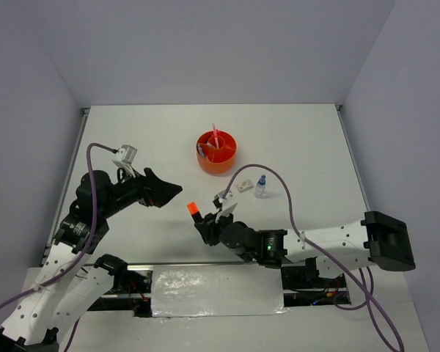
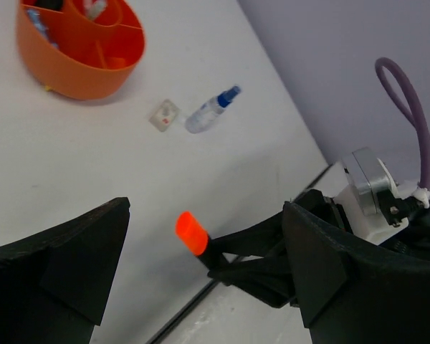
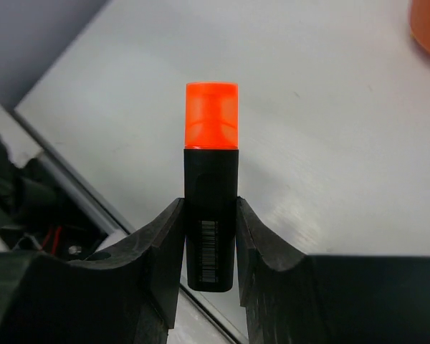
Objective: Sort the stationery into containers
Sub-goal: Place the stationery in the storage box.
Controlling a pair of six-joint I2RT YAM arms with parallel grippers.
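My right gripper is shut on a black highlighter with an orange end, held above the table's near middle with the orange end pointing away from the gripper. The left gripper hangs open and empty to the left of it. The round orange tub stands farther back, with a thin pink pen upright inside. A white eraser and a tiny blue-capped bottle lie on the table between the tub and my right arm.
Grey walls close the table on the left, back and right. A purple cable loops over the right arm near the eraser and bottle. The table's near edge, with a metal rail, runs just below the highlighter.
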